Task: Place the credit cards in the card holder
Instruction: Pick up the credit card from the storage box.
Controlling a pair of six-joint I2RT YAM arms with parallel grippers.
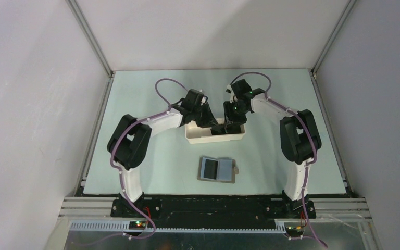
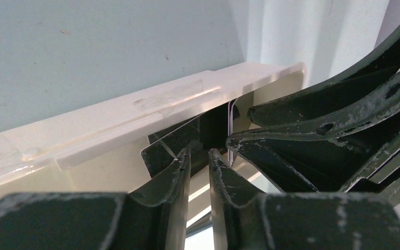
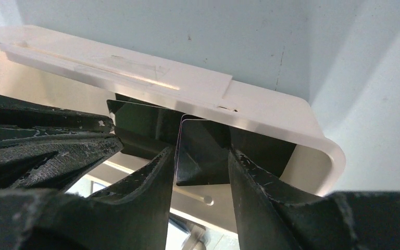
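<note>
The card holder point(image 1: 217, 169) lies unfolded on the table, near of the white tray point(image 1: 198, 136), light blue pockets up. Both grippers reach down into the tray. Dark credit cards point(image 3: 204, 136) lie on the tray's floor. My right gripper point(image 3: 202, 152) is open, its fingers on either side of the cards, the left finger close against their edge. My left gripper point(image 2: 199, 154) stands just beside the cards point(image 2: 161, 151), its jaws a narrow gap apart with a card's edge and tray floor showing between. In the top view the left gripper point(image 1: 208, 124) and right gripper point(image 1: 229, 126) nearly meet.
The tray's rim point(image 2: 135, 112) runs close behind the fingers. The right gripper's fingers point(image 2: 312, 151) crowd the right of the left wrist view. White walls enclose the pale green table point(image 1: 151, 172) on three sides.
</note>
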